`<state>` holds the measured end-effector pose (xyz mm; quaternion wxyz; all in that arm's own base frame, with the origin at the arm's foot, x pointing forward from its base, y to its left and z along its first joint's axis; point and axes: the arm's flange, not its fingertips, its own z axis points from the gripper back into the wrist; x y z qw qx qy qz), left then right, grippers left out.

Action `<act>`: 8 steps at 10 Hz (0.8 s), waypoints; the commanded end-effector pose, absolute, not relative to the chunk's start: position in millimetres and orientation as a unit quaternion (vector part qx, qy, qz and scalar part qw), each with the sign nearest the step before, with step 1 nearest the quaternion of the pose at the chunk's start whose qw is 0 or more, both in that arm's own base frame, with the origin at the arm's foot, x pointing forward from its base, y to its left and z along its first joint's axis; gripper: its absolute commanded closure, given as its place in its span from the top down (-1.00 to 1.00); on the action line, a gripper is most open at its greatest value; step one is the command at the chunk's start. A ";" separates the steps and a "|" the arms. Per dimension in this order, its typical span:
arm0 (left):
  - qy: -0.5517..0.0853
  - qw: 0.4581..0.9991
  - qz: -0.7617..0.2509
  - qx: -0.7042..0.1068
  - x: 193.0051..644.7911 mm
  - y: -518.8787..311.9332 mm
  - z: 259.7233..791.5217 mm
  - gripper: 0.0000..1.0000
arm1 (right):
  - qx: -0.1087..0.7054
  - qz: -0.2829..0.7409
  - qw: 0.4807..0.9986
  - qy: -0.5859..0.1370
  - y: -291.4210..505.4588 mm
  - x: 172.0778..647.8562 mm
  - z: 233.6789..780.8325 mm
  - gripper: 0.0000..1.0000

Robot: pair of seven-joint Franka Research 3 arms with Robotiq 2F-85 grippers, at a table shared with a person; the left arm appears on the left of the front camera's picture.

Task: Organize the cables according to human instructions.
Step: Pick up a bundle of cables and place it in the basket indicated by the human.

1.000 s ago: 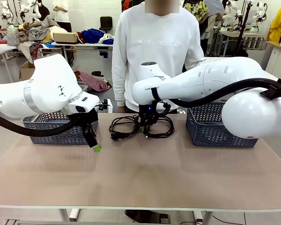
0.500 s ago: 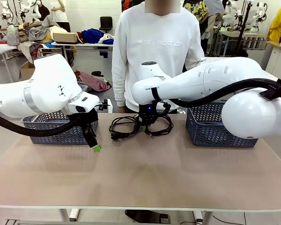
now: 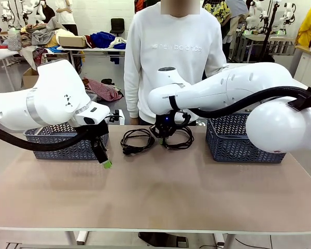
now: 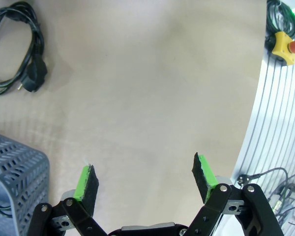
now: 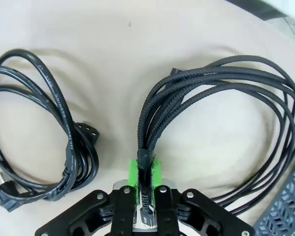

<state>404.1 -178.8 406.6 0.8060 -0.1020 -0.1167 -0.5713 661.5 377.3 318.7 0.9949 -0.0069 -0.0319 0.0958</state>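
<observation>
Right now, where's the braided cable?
The braided cable is at the table's far middle in front view, pinched in the right gripper, between the smooth cord on the left and the right basket.

Beige table with grey left basket, grey right basket, coiled black cable between them.

Pincer spread wide, coiled cable, basket

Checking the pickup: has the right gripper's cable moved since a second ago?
Yes. The gripped cable has edged up and right, away from the second cable, which lay still.
</observation>
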 end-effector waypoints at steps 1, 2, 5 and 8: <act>-0.117 0.808 -0.568 -0.103 403.7 -177.3 407.0 1.00 | -0.026 0.092 0.995 -0.039 377.9 655.5 346.9 -1.00; -0.117 0.808 -0.568 -0.103 403.7 -177.3 407.0 1.00 | -0.026 0.107 0.994 -0.029 376.0 653.7 357.9 -1.00; -0.117 0.808 -0.568 -0.103 403.7 -177.3 407.0 1.00 | -0.014 0.139 0.990 -0.012 368.0 642.1 398.4 -1.00; -0.117 0.808 -0.568 -0.103 403.7 -177.3 407.0 1.00 | -0.012 0.154 0.988 -0.006 358.8 630.3 440.4 -1.00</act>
